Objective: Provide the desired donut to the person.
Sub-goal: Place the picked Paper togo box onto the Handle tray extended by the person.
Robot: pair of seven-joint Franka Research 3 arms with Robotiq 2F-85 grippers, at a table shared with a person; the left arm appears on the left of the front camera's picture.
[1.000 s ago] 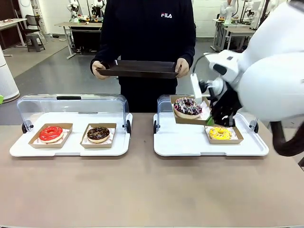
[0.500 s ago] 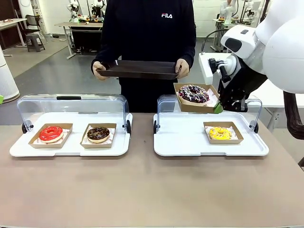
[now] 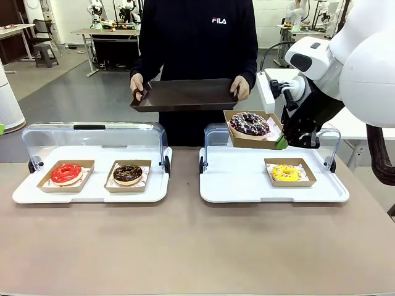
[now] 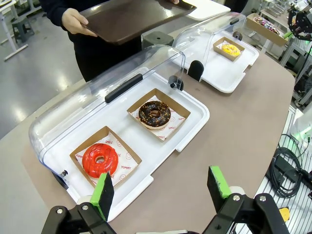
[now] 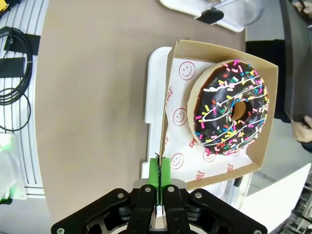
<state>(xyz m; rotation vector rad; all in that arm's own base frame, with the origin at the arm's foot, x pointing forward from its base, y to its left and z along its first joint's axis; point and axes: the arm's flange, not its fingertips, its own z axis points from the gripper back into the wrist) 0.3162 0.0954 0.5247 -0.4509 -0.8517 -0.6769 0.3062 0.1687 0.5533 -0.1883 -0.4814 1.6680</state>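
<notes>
All 3 cameras share the table (image 3: 185, 246); front one faces the person (image 3: 194, 49)

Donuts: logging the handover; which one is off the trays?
The sprinkled donut, held up in its box by the right gripper; red donut, chocolate donut and yellow donut sit on white trays.

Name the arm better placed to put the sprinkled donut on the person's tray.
Right. The right gripper is shut on the rim of the sprinkled donut's box, held up near the brown tray. The left gripper is open, back by the red donut.
</notes>
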